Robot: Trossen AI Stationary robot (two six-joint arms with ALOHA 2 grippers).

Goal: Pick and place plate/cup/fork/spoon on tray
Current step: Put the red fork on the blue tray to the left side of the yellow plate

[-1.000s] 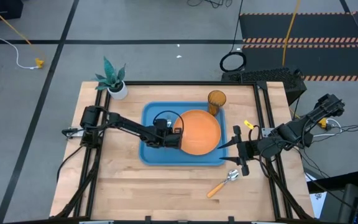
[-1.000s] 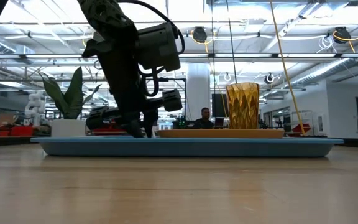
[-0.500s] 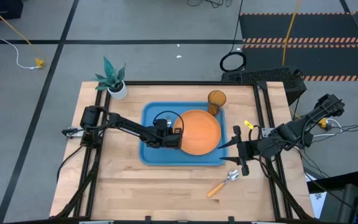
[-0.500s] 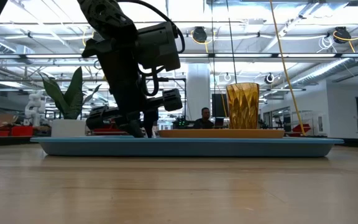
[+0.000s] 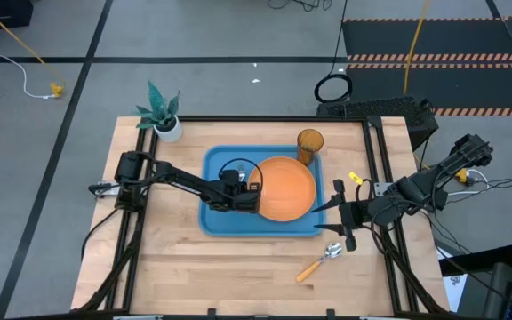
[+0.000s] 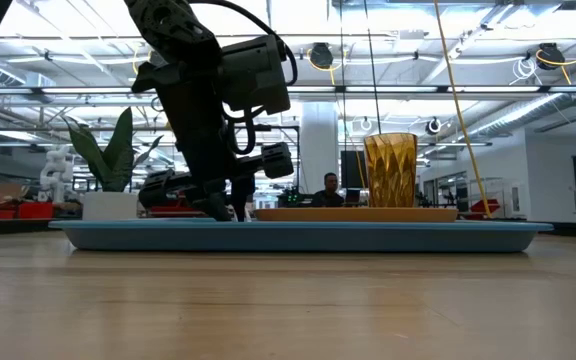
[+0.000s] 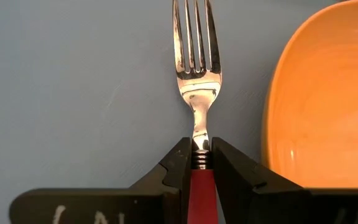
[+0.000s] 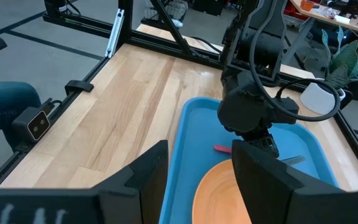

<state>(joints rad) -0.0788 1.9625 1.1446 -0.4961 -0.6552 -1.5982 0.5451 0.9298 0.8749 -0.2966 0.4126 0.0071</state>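
- High view: 1 wooden table [image 5: 176, 267] on a grey floor holds the blue tray [image 5: 216, 160], with a potted plant [image 5: 165, 120] at its far-left corner.
- Low view alone shows the lit hall behind.
- Left wrist view: the left gripper [image 7: 201, 163] pinches the fork [image 7: 196, 68] over the tray beside the plate [image 5: 284, 188]; in the high view the cup [image 5: 309, 144] stands in the tray's far-right corner.
- Near the table's right edge, the right gripper [image 5: 338, 216] gapes empty by the spoon [image 5: 320, 260].
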